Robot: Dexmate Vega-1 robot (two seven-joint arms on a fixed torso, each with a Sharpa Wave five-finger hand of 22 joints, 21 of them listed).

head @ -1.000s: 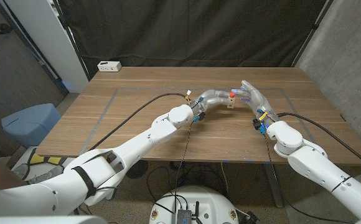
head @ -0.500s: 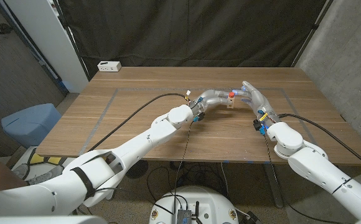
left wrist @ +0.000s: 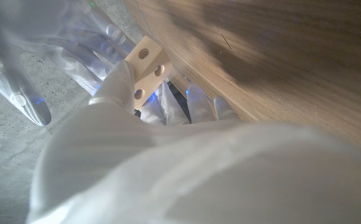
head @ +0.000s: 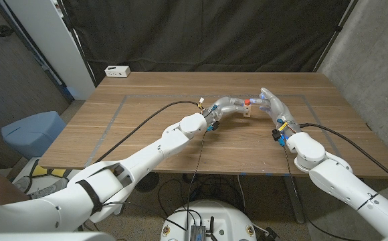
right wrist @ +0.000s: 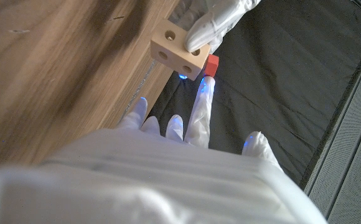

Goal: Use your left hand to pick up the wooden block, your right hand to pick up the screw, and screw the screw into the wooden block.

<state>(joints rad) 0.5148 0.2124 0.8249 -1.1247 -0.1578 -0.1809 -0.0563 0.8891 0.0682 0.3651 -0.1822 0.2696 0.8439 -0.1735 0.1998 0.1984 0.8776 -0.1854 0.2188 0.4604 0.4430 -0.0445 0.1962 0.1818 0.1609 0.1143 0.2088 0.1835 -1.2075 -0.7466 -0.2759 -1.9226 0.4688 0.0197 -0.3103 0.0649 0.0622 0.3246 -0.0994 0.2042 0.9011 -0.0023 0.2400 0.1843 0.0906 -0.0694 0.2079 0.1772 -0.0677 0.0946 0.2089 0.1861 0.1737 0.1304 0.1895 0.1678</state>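
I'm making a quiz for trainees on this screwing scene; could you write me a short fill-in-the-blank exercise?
1. The pale wooden block with round holes is held by the robot's ____ hand.
2. The screw's head is coloured ____.
3. The right hand has a finger touching the ____.

Missing words: left; red; screw

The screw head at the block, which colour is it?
Red; the screw shows best in the right wrist view, beside the block.

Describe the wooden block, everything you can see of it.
The wooden block is a small cuboid of pale, unfinished-looking wood with round holes drilled in its faces. The left hand holds it above the table, a fingertip pressed on one face. A red screw head sits at its side, where a finger of the right hand reaches it.
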